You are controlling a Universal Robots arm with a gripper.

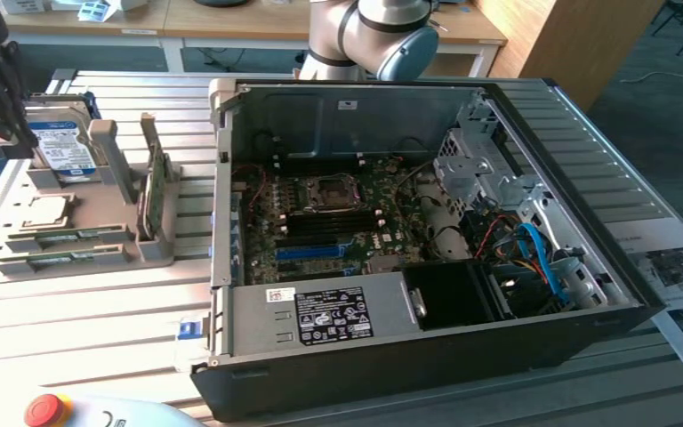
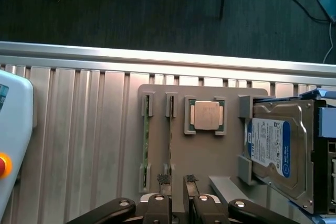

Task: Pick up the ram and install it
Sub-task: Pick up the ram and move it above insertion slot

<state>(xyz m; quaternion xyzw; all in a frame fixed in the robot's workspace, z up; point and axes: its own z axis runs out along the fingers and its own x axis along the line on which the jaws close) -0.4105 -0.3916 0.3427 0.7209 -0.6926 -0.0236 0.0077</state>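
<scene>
Found the gripper (image 2: 177,183) closest to the wrist camera, jaws apart, nothing clamped, grey holder (image 2: 210,156) bare in the gap. Made out one black fingertip (image 2: 164,180) right at the near end of the ram (image 2: 170,148); could not tell whether it touched. Counted two sticks standing on edge in parallel slots of the holder: that ram and a second ram stick (image 2: 147,145) just beside it, on the side away from the CPU (image 2: 206,115). Counted one CPU, lying flat in its own recess, and past it one hard drive (image 2: 275,148) propped at the holder's end. Noted the slatted table (image 2: 79,129) under everything and one red stop button (image 2: 1,165) off to the side.

Turned to the exterior view for the wider scene. Met the stop button (image 1: 45,409) nearest, then one black computer case (image 1: 437,360), side open, with power supply (image 1: 332,316), motherboard (image 1: 354,218) and blue slot (image 1: 312,252) inside. Saw the holder (image 1: 156,250) to the exterior view's left of the case, with the ram (image 1: 75,236) in it, well apart from the blue slot. Counted there one taller green card (image 1: 149,191) on edge. Spotted the arm (image 1: 377,36) farthest back, behind the case.
</scene>
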